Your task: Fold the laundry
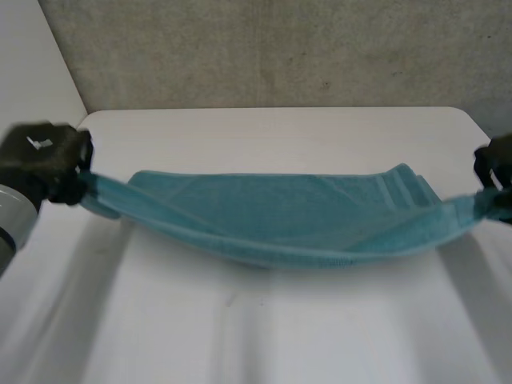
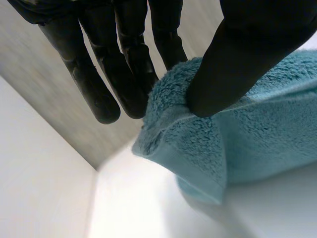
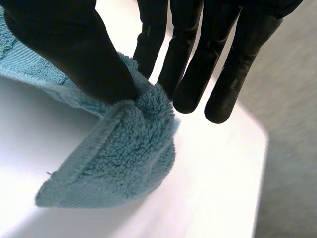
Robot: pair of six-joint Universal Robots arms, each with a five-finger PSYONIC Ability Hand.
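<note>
A teal towel (image 1: 296, 216) hangs stretched between my two hands above the white table (image 1: 264, 136), sagging in the middle, where it meets the tabletop. My left hand (image 1: 44, 160) pinches the towel's left end (image 2: 208, 129) between thumb (image 2: 237, 64) and fingers (image 2: 133, 74). At the far right my right hand (image 1: 496, 172) pinches the other end (image 3: 124, 153) the same way, thumb (image 3: 84, 54) pressed against fingers (image 3: 158, 49). A loose corner hangs below each grip.
A grey wall (image 1: 280, 48) stands behind the table's far edge. The table's right edge (image 3: 262, 148) lies close beside my right hand. Bare tabletop (image 1: 256, 328) spreads in front of the towel.
</note>
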